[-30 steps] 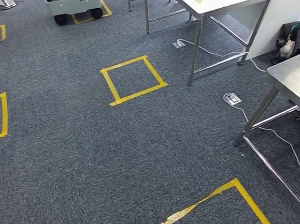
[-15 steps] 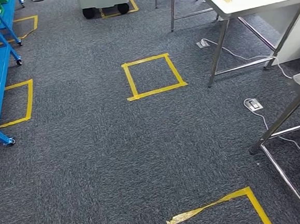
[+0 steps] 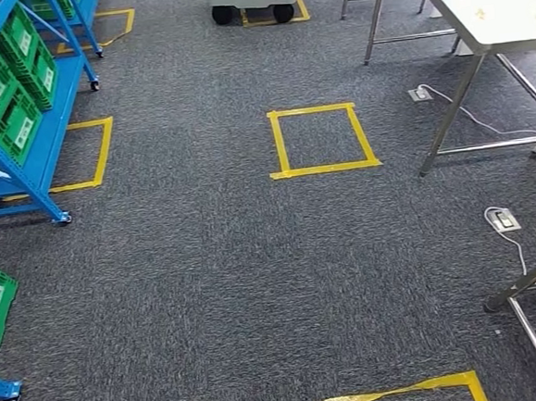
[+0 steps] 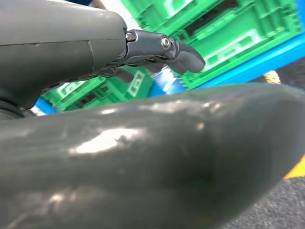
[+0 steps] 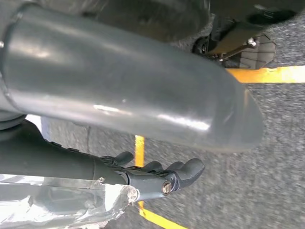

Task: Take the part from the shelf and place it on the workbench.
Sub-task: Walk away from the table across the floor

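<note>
Left hand [image 4: 158, 47]: dark fingers extended loosely side by side, holding nothing, seen against green plastic crates on a blue metal shelf [image 4: 251, 52]. Right hand [image 5: 158, 179]: fingers likewise slack and empty, hanging above grey carpet floor [image 5: 280, 157] marked with yellow tape lines [image 5: 268, 74].

In the head view, the blue shelf [image 3: 43, 135] stands at left, carrying green crates [image 3: 5, 100]. No individual part can be made out inside them. A white-topped steel-legged table [image 3: 495, 6] stands at upper right. A yellow tape square [image 3: 322, 139] lies between them.
</note>
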Available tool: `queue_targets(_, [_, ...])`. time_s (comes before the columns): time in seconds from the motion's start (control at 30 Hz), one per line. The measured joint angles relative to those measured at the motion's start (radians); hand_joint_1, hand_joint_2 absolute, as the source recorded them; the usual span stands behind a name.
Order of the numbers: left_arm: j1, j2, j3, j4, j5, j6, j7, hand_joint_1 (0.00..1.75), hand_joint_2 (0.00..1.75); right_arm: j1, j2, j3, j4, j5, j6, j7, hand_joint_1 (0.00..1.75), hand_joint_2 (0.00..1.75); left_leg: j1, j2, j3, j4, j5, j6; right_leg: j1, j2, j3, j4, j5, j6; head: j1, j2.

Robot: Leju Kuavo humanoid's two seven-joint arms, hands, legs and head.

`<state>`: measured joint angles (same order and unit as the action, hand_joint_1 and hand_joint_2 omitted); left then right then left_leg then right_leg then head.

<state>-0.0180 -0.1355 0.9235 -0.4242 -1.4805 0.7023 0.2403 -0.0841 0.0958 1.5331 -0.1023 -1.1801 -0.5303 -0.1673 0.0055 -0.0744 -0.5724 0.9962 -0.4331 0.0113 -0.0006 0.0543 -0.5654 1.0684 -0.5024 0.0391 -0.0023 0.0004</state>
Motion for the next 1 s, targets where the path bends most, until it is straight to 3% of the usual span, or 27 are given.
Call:
queue_targets(0.07, [0.000, 0.000, 0.000, 0.000, 0.000, 0.000, 0.000, 0.00, 0.00, -0.001, 0.000, 0.000, 0.000, 0.001, 0.000, -0.001, 0.00, 0.00, 0.000, -0.017, -0.006, 0.001, 0.004, -0.011, -0.001, 0.025, 0.024, -0.051, 0.015, -0.003, -0.001, 0.000])
queue_targets(0.13, [0.001, 0.001, 0.000, 0.000, 0.000, 0.000, 0.000, 0.00, 0.00, 0.000, -0.001, 0.000, 0.000, -0.002, 0.000, -0.002, 0.00, 0.00, 0.004, -0.027, -0.011, -0.002, 0.009, -0.024, 0.001, 0.007, 0.027, -0.054, 0.021, -0.013, -0.001, 0.000])
queue_targets(0.2, [0.002, -0.002, -0.001, 0.001, 0.000, 0.000, 0.000, 0.00, 0.00, -0.001, -0.001, -0.001, 0.000, -0.007, 0.000, -0.003, 0.00, 0.00, 0.004, 0.003, -0.027, 0.027, -0.013, -0.033, 0.001, -0.014, 0.028, -0.062, 0.029, -0.026, -0.004, 0.000])
queue_targets(0.27, [-0.002, -0.005, -0.003, 0.002, 0.000, 0.000, 0.000, 0.00, 0.00, 0.001, -0.002, -0.001, 0.000, -0.009, 0.001, -0.005, 0.00, 0.00, 0.001, 0.046, -0.075, 0.131, -0.076, -0.039, 0.001, -0.037, 0.027, -0.066, 0.032, -0.035, -0.009, 0.000])
queue_targets(0.33, [-0.003, -0.006, -0.006, 0.002, 0.000, 0.000, 0.000, 0.00, 0.00, 0.003, -0.003, -0.001, 0.000, -0.009, 0.002, -0.005, 0.00, 0.00, 0.001, 0.057, -0.129, 0.250, -0.126, -0.043, 0.003, -0.063, 0.024, -0.066, 0.031, -0.037, -0.009, 0.000])
queue_targets(0.37, [-0.003, -0.006, -0.007, 0.003, 0.000, 0.000, 0.000, 0.00, 0.00, 0.004, -0.004, -0.001, 0.000, -0.009, 0.002, -0.005, 0.00, 0.00, 0.002, 0.059, -0.137, 0.273, -0.127, -0.044, 0.003, -0.075, 0.024, -0.066, 0.031, -0.037, -0.010, 0.000])
queue_targets(0.4, [-0.001, -0.006, -0.008, 0.003, 0.000, 0.000, 0.000, 0.00, 0.00, 0.004, -0.005, -0.001, 0.000, -0.009, 0.002, -0.006, 0.00, 0.00, 0.002, 0.061, -0.126, 0.257, -0.109, -0.045, 0.003, -0.085, 0.024, -0.066, 0.031, -0.037, -0.010, 0.000])
queue_targets(0.43, [-0.001, -0.006, -0.008, 0.003, 0.000, 0.000, -0.002, 0.00, 0.00, 0.003, -0.005, -0.002, 0.000, -0.009, 0.003, -0.006, 0.00, 0.00, 0.002, 0.067, -0.098, 0.207, -0.079, -0.044, 0.003, -0.095, 0.024, -0.066, 0.030, -0.036, -0.010, 0.000])
queue_targets(0.5, [-0.004, -0.007, -0.009, 0.003, 0.000, 0.000, -0.006, 0.00, 0.00, 0.001, -0.006, -0.002, 0.000, -0.009, 0.004, -0.008, 0.00, 0.00, -0.001, 0.106, -0.023, 0.070, -0.025, -0.040, 0.007, -0.113, 0.026, -0.063, 0.027, -0.030, -0.011, 0.000])
queue_targets(0.57, [-0.009, -0.009, -0.010, 0.003, 0.000, 0.000, -0.011, 0.00, 0.00, 0.000, -0.008, -0.002, 0.000, -0.009, 0.004, -0.009, 0.00, 0.00, -0.005, 0.131, 0.013, -0.001, -0.012, -0.031, 0.014, -0.129, 0.027, -0.061, 0.022, -0.021, -0.010, 0.000])
queue_targets(0.63, [-0.009, -0.012, -0.010, 0.003, 0.000, 0.000, -0.013, 0.00, 0.00, -0.002, -0.009, -0.002, 0.000, -0.010, 0.005, -0.010, 0.00, 0.00, -0.006, 0.117, 0.011, -0.008, -0.012, -0.018, 0.015, -0.143, 0.029, -0.062, 0.020, -0.012, -0.009, 0.000])
queue_targets(0.7, [-0.006, -0.015, -0.010, 0.003, 0.000, 0.001, -0.015, 0.00, 0.00, -0.003, -0.009, -0.002, 0.000, -0.010, 0.006, -0.010, 0.00, 0.00, -0.003, 0.102, 0.011, -0.010, -0.009, -0.006, 0.011, -0.121, 0.020, -0.039, 0.001, 0.000, -0.006, 0.000])
queue_targets(0.73, [-0.007, -0.017, -0.010, 0.003, 0.000, 0.001, -0.016, 0.00, 0.00, -0.003, -0.010, -0.002, 0.000, -0.009, 0.006, -0.010, 0.00, 0.00, 0.000, 0.094, 0.011, -0.011, -0.006, -0.001, 0.009, -0.100, 0.001, 0.002, -0.023, 0.005, -0.004, 0.000])
queue_targets(0.8, [-0.010, -0.019, -0.010, 0.003, 0.000, 0.001, -0.018, 0.00, 0.00, -0.001, -0.010, -0.002, 0.000, -0.009, 0.006, -0.009, 0.00, 0.00, 0.001, 0.077, 0.009, -0.011, -0.004, 0.006, 0.006, -0.065, -0.061, 0.136, -0.087, 0.013, -0.001, 0.000])
queue_targets(0.83, [-0.011, -0.019, -0.010, 0.003, 0.000, 0.001, -0.019, 0.00, 0.00, 0.001, -0.010, -0.002, 0.000, -0.009, 0.006, -0.009, 0.00, 0.00, 0.001, 0.067, 0.008, -0.011, -0.004, 0.007, 0.005, -0.060, -0.092, 0.200, -0.109, 0.014, -0.001, 0.000])
queue_targets(0.87, [-0.011, -0.019, -0.010, 0.003, 0.000, 0.001, -0.019, 0.00, 0.00, 0.001, -0.011, -0.002, 0.000, -0.010, 0.006, -0.008, 0.00, 0.00, 0.001, 0.056, 0.008, -0.011, -0.003, 0.007, 0.005, -0.059, -0.111, 0.234, -0.114, 0.015, 0.000, 0.000])
queue_targets(0.9, [-0.010, -0.020, -0.010, 0.003, 0.000, 0.001, -0.019, 0.00, 0.00, 0.002, -0.011, -0.002, 0.000, -0.010, 0.006, -0.007, 0.00, 0.00, 0.001, 0.045, 0.008, -0.011, -0.003, 0.007, 0.004, -0.058, -0.111, 0.228, -0.098, 0.014, 0.000, 0.000])
queue_targets(0.93, [-0.010, -0.021, -0.010, 0.003, 0.000, 0.001, -0.019, 0.00, 0.00, 0.001, -0.011, -0.002, 0.000, -0.010, 0.005, -0.006, 0.00, 0.00, 0.002, 0.034, 0.009, -0.011, -0.002, 0.005, 0.003, -0.054, -0.091, 0.182, -0.065, 0.013, 0.000, 0.000])
queue_targets(1.0, [-0.011, -0.021, -0.010, 0.003, 0.000, 0.001, -0.020, 0.00, 0.00, 0.001, -0.011, -0.002, 0.000, -0.009, 0.004, -0.006, 0.00, 0.00, 0.003, 0.010, 0.009, -0.009, -0.001, -0.002, -0.004, -0.020, -0.023, 0.037, 0.001, 0.012, 0.000, 0.000])
